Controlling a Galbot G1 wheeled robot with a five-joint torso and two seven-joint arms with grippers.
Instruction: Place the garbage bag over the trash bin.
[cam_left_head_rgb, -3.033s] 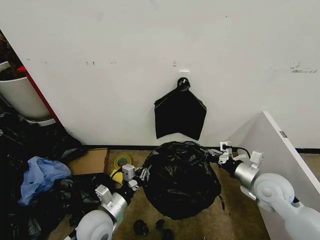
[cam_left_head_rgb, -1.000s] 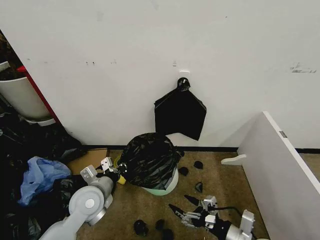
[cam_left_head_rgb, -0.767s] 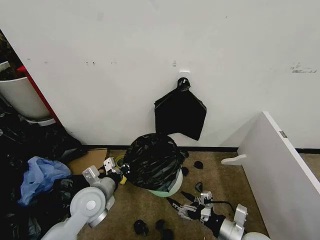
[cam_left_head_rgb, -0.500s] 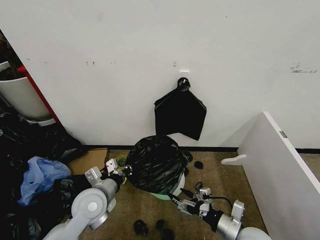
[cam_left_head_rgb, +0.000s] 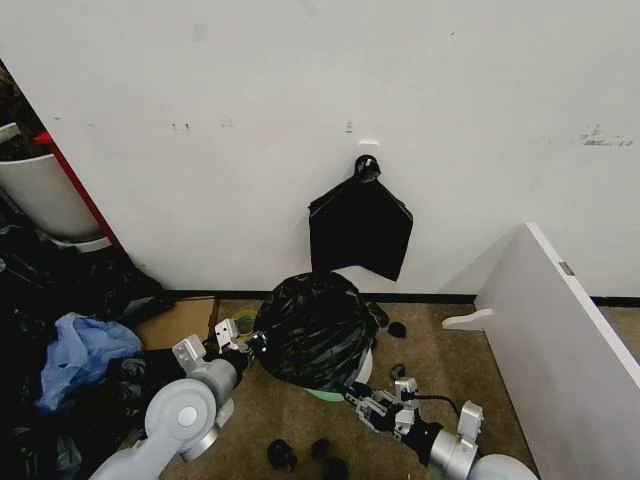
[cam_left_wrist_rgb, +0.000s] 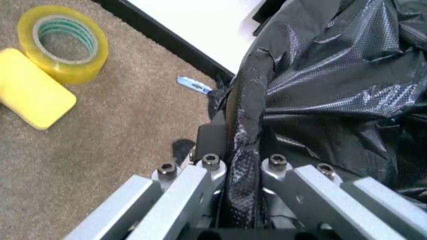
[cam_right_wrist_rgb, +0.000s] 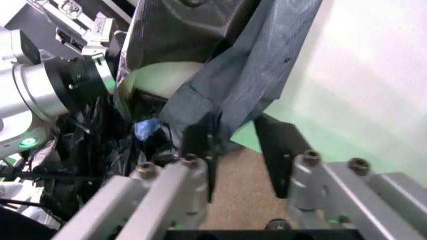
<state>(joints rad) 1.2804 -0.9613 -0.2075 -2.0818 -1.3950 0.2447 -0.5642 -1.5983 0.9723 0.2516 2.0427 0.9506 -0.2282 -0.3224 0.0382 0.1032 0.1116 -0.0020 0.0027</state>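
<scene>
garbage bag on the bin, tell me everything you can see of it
The garbage bag is thin, glossy black plastic, crinkled and floppy. It is draped over the trash bin, which shows off-white and pale green below its hem, on the carpet by the wall. The left gripper is shut on a bunched fold at its edge. The right gripper, open, has a loose flap of the hem between its fingers beside the bin's wall.

No readable text, labels, brands or numbers anywhere. Checked the garbage bag (cam_left_head_rgb: 312, 330), trash bin (cam_left_head_rgb: 345, 382), yellow tape roll (cam_left_wrist_rgb: 63, 42) beside the bin, and the white wall (cam_left_head_rgb: 300, 110) behind it: only scuffs and marks, nothing legible.
</scene>
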